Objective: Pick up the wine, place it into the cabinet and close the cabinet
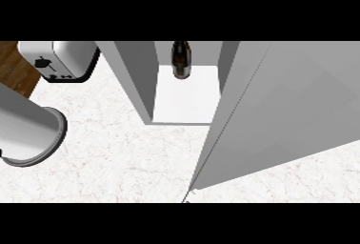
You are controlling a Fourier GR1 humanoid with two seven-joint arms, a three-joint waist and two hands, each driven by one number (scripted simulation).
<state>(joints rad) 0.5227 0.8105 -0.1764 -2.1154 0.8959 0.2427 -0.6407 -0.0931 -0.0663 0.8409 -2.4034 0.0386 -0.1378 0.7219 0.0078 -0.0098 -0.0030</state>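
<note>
Nearest you, a grey round-based container stands at the left edge on the white marbled counter (126, 157), your left hand out of view, so you cannot tell how the fingers are set; no right hand shows either. To your right the open cabinet door (281, 114) swings out across the counter, edge toward you. Farther off, the wine (181, 59) stands inside the cabinet (141, 76) on its white floor, its long axis upright with the neck pointing up toward you, while a toaster (60, 59) sits at far left beside a strip of wooden floor (14, 66).
</note>
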